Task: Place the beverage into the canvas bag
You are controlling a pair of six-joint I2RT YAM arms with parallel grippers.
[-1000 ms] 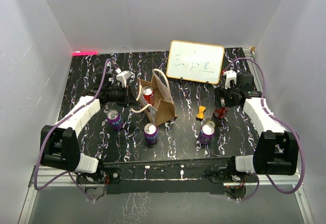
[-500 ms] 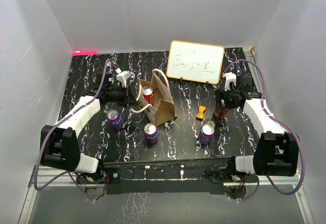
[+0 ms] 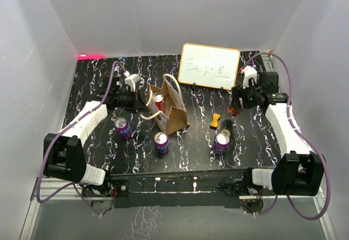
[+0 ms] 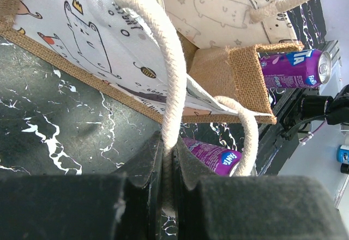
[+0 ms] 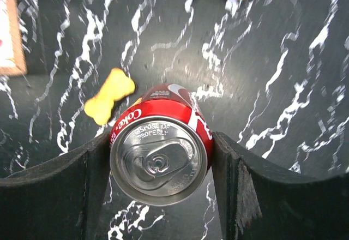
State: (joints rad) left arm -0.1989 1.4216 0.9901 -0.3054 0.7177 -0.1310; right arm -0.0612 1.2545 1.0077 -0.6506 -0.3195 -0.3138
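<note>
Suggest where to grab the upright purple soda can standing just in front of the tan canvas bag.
Take the purple aluminium soda can across its round side wall, about mid-height, coming down from above with one finger on its left and one on its right. It stands upright, lid up. The tan canvas bag sits close behind it, so a rear approach looks blocked, while both sides look open.

The canvas bag (image 4: 240, 76) is coarse woven burlap with soft rope handles (image 4: 169, 76), the red can (image 5: 161, 161) glossy metal, the table (image 5: 305, 60) smooth marbled black.
</note>
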